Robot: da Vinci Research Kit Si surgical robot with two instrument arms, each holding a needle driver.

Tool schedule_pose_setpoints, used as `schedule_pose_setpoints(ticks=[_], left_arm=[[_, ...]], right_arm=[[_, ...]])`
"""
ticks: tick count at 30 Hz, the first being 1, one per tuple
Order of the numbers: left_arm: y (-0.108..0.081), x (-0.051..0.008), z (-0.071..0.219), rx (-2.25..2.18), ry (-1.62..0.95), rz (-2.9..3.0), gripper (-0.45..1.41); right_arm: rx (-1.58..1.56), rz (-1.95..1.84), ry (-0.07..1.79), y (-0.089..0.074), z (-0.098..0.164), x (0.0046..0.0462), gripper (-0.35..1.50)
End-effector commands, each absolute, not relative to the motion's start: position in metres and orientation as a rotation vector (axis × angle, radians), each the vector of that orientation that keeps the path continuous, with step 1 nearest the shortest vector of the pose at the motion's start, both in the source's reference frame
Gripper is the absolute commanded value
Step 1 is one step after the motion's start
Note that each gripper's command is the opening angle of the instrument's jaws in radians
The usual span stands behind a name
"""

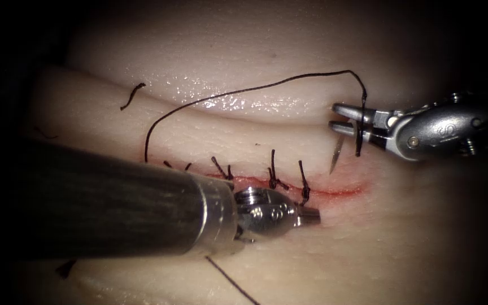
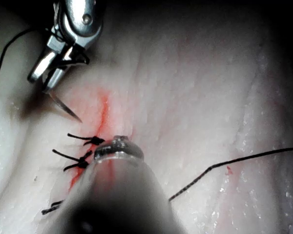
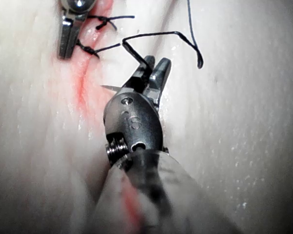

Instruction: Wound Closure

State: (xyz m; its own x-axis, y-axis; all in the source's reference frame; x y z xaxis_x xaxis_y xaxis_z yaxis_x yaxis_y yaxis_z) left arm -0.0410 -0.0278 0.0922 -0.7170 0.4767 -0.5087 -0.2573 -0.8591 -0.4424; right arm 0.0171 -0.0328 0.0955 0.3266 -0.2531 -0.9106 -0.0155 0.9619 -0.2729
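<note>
My right tool (image 1: 339,118) comes in from the right, its jaws shut on the curved needle (image 1: 337,153) toward its rear part. The needle is out of the tissue (image 1: 413,226), and its point hangs down just above the right end of the cut (image 1: 340,191). Black thread (image 1: 244,91) runs from the jaws in a long arc leftward, down to the left stretch of the cut. My left tool (image 1: 312,216) lies shut and holds nothing, its tip on the tissue beside the rightmost stitch (image 1: 303,186). The left wrist view shows the needle (image 2: 66,108) under the right tool (image 2: 41,80).
Several knotted stitches (image 1: 272,172) stand along the cut, with red fluid (image 1: 345,189) at its right end. Loose cut thread ends lie at the upper left (image 1: 134,95) and near the front edge (image 1: 230,279). The left shaft (image 1: 103,206) covers the front left tissue.
</note>
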Motion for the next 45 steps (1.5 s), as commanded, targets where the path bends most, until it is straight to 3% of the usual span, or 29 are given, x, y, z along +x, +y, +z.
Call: schedule_pose_setpoints(ticks=[1,45], left_arm=[[-0.0282,-0.0415,0.0928,-0.888,-0.484,2.543,-0.45],[-0.0279,-0.0415,0.0929,-0.887,-0.482,2.543,-0.45]], right_arm=[[-0.256,-0.162,1.231,-0.0327,0.0961,0.0178,-0.35],[-0.198,-0.184,1.23,-0.0421,0.1002,0.0171,-0.35]])
